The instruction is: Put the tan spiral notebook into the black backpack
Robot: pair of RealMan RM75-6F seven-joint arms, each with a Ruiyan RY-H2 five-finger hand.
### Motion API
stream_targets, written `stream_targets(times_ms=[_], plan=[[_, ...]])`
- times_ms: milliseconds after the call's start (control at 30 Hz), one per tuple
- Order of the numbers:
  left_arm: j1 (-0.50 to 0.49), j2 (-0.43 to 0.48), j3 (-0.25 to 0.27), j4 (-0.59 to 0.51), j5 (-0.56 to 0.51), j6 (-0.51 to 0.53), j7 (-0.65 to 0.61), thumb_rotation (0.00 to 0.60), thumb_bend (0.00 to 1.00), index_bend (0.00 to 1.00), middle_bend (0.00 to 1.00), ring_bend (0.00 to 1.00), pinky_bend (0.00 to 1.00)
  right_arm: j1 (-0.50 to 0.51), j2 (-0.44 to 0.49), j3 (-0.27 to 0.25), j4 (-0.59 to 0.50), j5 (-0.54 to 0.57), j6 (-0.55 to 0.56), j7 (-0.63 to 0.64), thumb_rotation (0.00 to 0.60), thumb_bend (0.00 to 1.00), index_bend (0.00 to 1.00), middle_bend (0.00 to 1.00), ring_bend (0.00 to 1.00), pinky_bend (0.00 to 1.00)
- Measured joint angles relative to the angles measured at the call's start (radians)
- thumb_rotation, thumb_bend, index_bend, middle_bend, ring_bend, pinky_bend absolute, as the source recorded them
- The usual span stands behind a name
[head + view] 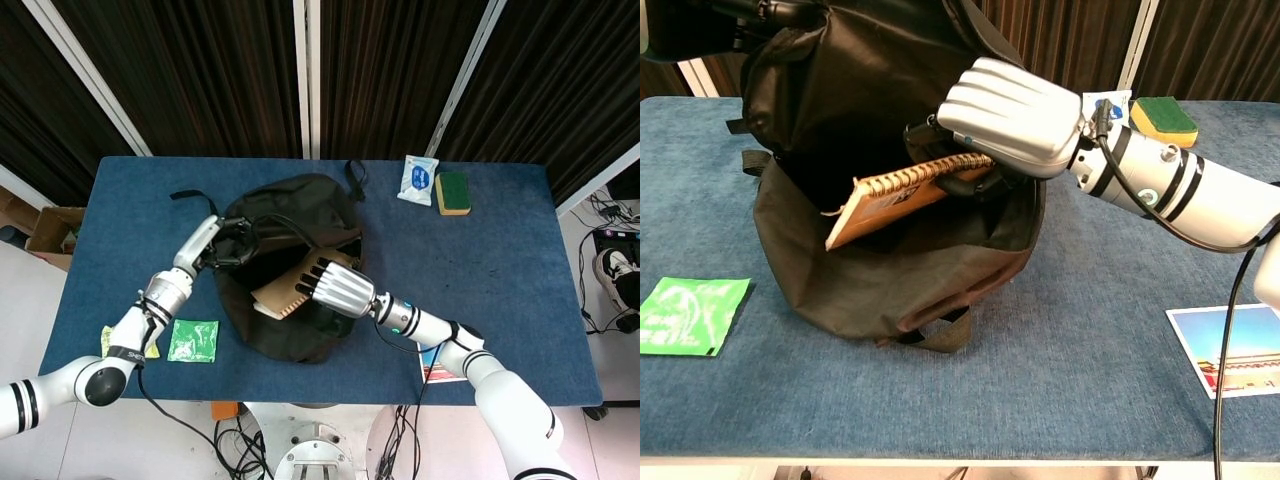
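The black backpack (300, 215) (910, 290) lies open-mouthed in the middle of the blue table. My right hand (330, 285) (1010, 115) grips the tan spiral notebook (285, 290) (902, 195) by its spiral edge, and the notebook sits tilted, partly inside the bag's opening. My left hand (218, 243) grips the upper rim of the backpack at its left side and holds it lifted. In the chest view the left hand is only a dark sliver at the top left corner.
A green packet (193, 340) (685, 315) lies left of the bag. A photo card (1230, 345) lies at the right front. A white wipes pack (419, 179) and a green-yellow sponge (453, 193) (1163, 118) sit at the back right.
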Motion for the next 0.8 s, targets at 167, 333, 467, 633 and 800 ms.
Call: stream_targets(times_ms=[167,333,467,633,800], plan=[[0.015,0.019,0.008,-0.015,0.014,0.004,-0.027,0.6,0.46,0.55,0.55,0.49,0.41,-0.013,-0.016,0.007,0.017,0.034,0.004,-0.05,0.6,0.54,0.98,0.85,0.7,0.74],[0.027,0.034,0.011,-0.028,0.032,0.006,-0.058,0.6,0.46,0.55,0.54,0.49,0.41,-0.029,-0.029,0.009,0.018,0.067,-0.031,-0.117,0.6,0.53,0.98,0.85,0.7,0.73],[0.033,0.042,0.012,-0.037,0.043,0.009,-0.081,0.6,0.46,0.52,0.54,0.49,0.41,-0.023,-0.052,0.012,0.01,0.089,-0.065,-0.159,0.6,0.51,0.98,0.85,0.69,0.73],[0.038,0.043,0.012,-0.037,0.022,0.027,-0.094,0.6,0.47,0.5,0.55,0.49,0.42,-0.01,-0.077,0.025,0.004,0.122,-0.118,-0.171,0.6,0.45,0.94,0.81,0.67,0.69],[0.041,0.051,0.01,-0.04,0.019,0.004,-0.137,0.6,0.47,0.51,0.55,0.49,0.42,-0.014,-0.081,0.034,-0.04,0.161,-0.207,-0.16,0.6,0.18,0.61,0.57,0.44,0.44]])
